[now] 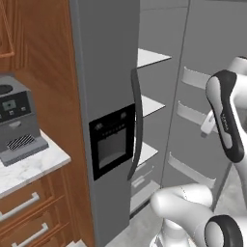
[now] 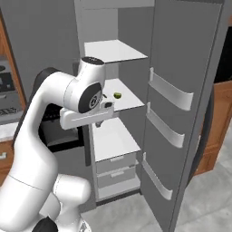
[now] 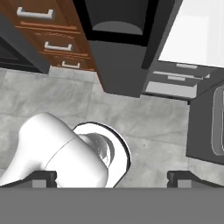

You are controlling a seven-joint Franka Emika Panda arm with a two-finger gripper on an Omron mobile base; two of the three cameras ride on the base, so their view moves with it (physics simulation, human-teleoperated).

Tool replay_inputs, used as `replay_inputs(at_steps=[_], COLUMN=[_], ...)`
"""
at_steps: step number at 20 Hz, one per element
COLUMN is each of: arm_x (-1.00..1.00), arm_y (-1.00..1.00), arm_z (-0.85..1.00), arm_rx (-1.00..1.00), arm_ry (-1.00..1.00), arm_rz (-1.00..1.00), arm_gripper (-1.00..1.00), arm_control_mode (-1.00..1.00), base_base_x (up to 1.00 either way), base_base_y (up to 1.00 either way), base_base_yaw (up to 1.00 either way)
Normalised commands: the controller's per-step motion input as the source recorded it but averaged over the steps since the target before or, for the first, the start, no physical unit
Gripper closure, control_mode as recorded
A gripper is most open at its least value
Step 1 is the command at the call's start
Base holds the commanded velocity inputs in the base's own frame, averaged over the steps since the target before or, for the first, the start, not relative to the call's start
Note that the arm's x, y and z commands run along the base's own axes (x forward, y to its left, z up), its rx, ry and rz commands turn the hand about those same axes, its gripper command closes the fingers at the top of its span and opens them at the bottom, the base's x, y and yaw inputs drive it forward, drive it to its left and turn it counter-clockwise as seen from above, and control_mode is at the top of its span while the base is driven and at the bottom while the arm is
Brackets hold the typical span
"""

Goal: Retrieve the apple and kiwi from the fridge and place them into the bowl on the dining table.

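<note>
The fridge (image 1: 107, 72) stands with its left door shut and its right door (image 2: 181, 72) swung wide open, showing white shelves. A small green-brown kiwi (image 2: 118, 95) lies on the middle shelf (image 2: 129, 99), just right of my arm's wrist. The apple is hidden or out of view. The bowl and the dining table are out of view. My gripper (image 3: 116, 177) points down at the floor in front of the fridge, above my own base. Its fingertips (image 3: 43, 176) stand wide apart and hold nothing. The fridge's lower drawers (image 3: 175, 83) lie ahead of it.
A coffee machine (image 1: 17, 120) sits on a marble counter (image 1: 34, 164) with wooden drawers, left of the fridge. The open door carries curved bins (image 2: 170, 93) on its inner side. Grey tiled floor (image 3: 144, 118) lies before the fridge.
</note>
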Motion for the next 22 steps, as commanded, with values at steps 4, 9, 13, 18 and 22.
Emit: replay_inputs(at_steps=[4, 9, 13, 18, 22], arm_x=[0.00, 0.00, 0.00, 0.00, 0.00], arm_y=[0.00, 0.00, 0.00, 0.00, 0.00], arm_z=[0.00, 0.00, 0.00, 0.00, 0.00], arm_rx=[0.00, 0.00, 0.00, 0.00, 0.00], arm_ry=[0.00, 0.00, 0.00, 0.00, 0.00], arm_rz=[0.00, 0.00, 0.00, 0.00, 0.00], arm_gripper=[-1.00, -1.00, -1.00, -1.00, -1.00], arm_control_mode=[1.00, 1.00, 1.00, 1.00, 1.00], base_base_x=[0.23, 0.04, 0.00, 0.00, 0.00], base_base_y=[-0.18, -0.41, -0.49, -0.51, -0.42], base_base_yaw=[0.21, 0.18, 0.16, 0.12, 0.09])
